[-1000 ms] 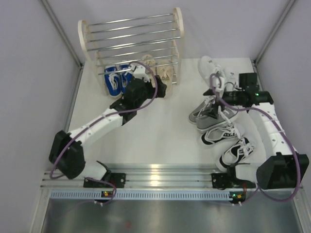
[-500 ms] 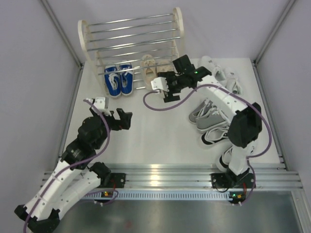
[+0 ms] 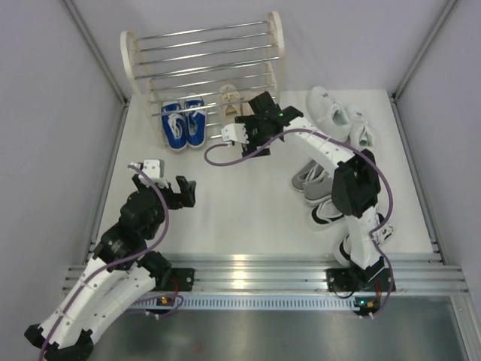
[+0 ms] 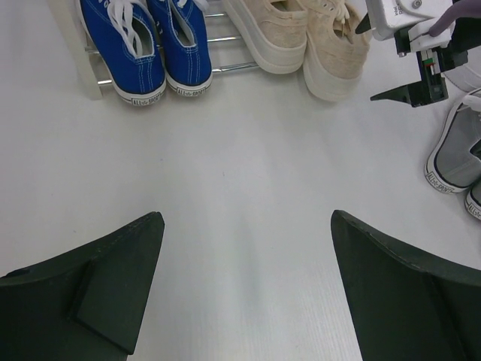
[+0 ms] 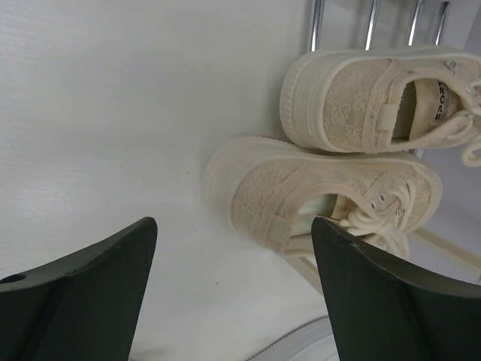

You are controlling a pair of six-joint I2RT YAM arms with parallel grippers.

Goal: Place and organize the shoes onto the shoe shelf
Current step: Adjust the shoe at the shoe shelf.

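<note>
The shoe shelf (image 3: 201,56) stands at the back left. The blue shoes (image 3: 184,124) and the beige shoes (image 3: 228,99) rest on its lowest rods. The white shoes (image 3: 331,105), grey shoes (image 3: 310,177) and black-and-white shoes (image 3: 329,210) lie on the right, partly under the right arm. My right gripper (image 3: 248,124) is open and empty just before the beige shoes (image 5: 323,195), one heel near its right finger. My left gripper (image 3: 184,192) is open and empty over bare table, well short of the blue shoes (image 4: 146,45) and the beige shoes (image 4: 301,37).
Chrome shelf rods (image 5: 372,22) run under the far beige shoe. The right wrist camera and its cable (image 4: 421,45) hang beside the beige pair. A grey shoe heel (image 4: 455,154) lies at the right. Grey walls close in the table (image 3: 240,218) on three sides.
My left arm has drawn back from the shelf to the near left. My right arm has swung from the shoes on the right over to the beige shoes at the shelf. Both stay empty.
</note>
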